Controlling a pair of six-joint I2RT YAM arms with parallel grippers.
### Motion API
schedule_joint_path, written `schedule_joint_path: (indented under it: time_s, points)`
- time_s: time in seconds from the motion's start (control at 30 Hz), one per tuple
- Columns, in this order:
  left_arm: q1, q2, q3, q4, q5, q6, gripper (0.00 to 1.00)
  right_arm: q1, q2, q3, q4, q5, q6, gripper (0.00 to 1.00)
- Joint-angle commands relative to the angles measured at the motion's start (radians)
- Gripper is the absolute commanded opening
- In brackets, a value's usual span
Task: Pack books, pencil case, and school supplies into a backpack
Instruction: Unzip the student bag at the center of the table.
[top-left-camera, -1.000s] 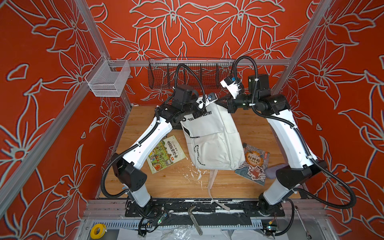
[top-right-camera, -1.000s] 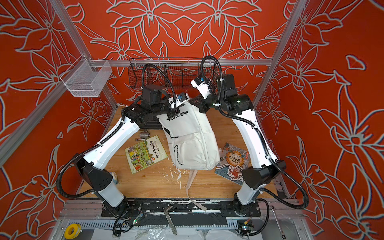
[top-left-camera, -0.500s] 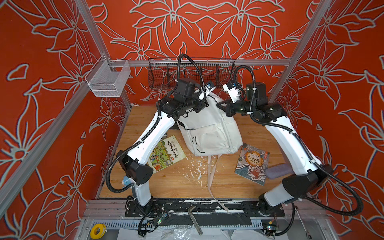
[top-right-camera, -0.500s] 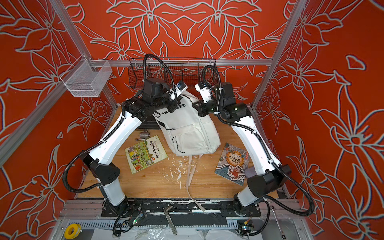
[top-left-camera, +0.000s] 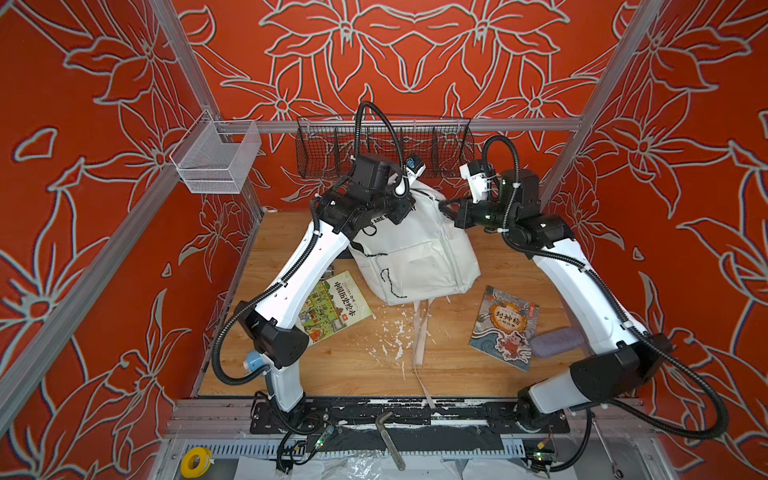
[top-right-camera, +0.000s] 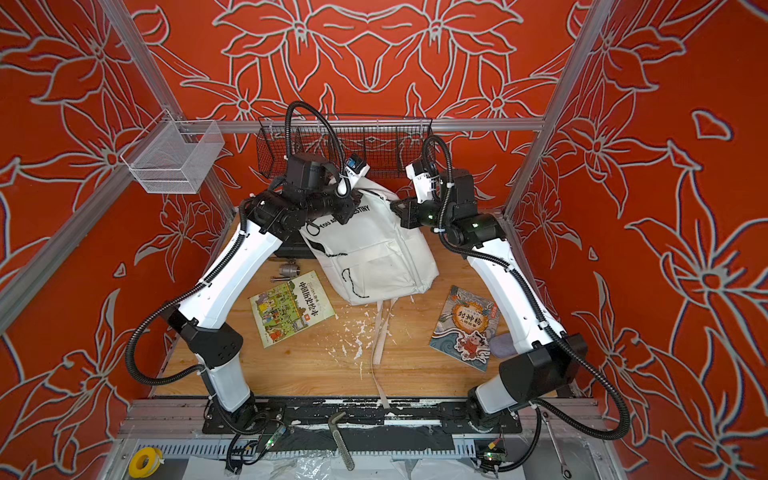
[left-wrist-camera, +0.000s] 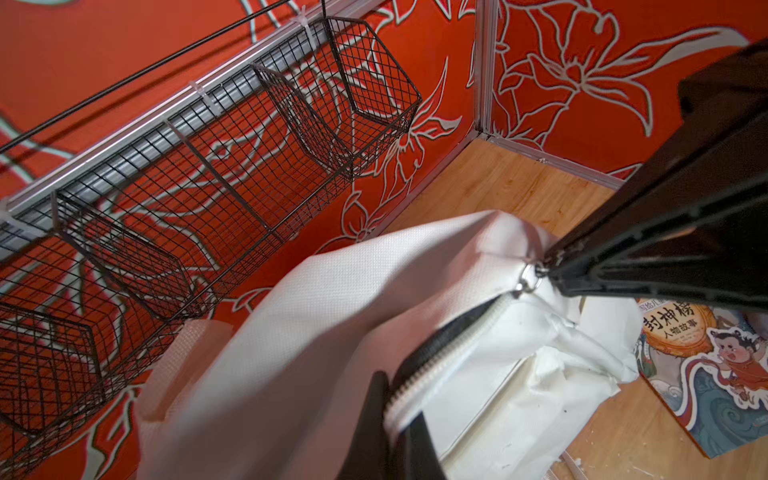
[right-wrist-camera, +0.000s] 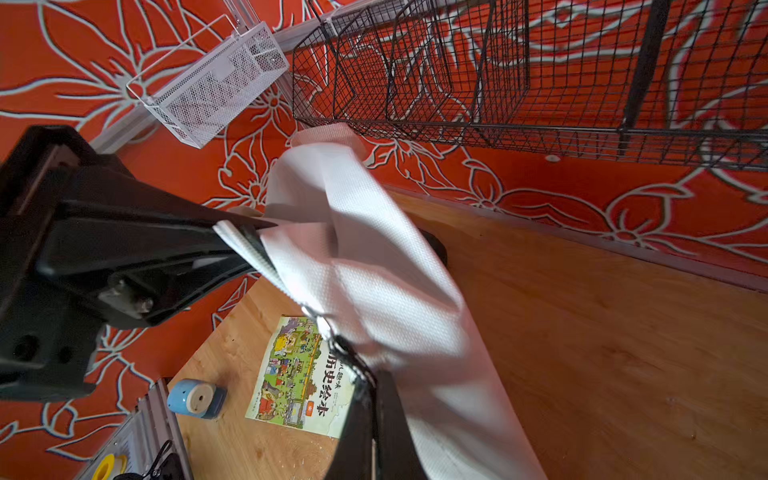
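The backpack (top-left-camera: 415, 253) hangs tilted over the rear middle of the tabletop (top-left-camera: 478, 374), held up by its top, with its straps (top-left-camera: 419, 332) trailing on the wood. The right gripper has its fingers clamped at the zip pull (left-wrist-camera: 528, 280). The left gripper has its fingers pinched on the fabric rim opposite. The green-and-yellow book (top-left-camera: 336, 305) lies toward the left and the blue book (top-left-camera: 505, 326) toward the right, with the pencil case (top-left-camera: 557, 340) just beside the blue one. The sharpener (top-left-camera: 252, 360) sits at the left edge.
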Motion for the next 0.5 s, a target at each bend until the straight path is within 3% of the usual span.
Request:
schedule_joint_path:
  time_s: [0.0, 0.2, 0.47]
  points:
    - [0.038, -0.041, 0.052, 0.026, -0.055, -0.1, 0.0, -0.025, 0.0, -0.05, -0.035, 0.033, 0.016, 0.0]
    - [0.043, -0.04, 0.097, 0.002, 0.02, -0.249, 0.0, -0.052, 0.021, 0.002, -0.065, 0.022, -0.002, 0.0]
    - [0.042, -0.054, 0.104, 0.063, 0.115, -0.524, 0.0, -0.118, 0.142, 0.319, -0.202, -0.011, -0.062, 0.0]
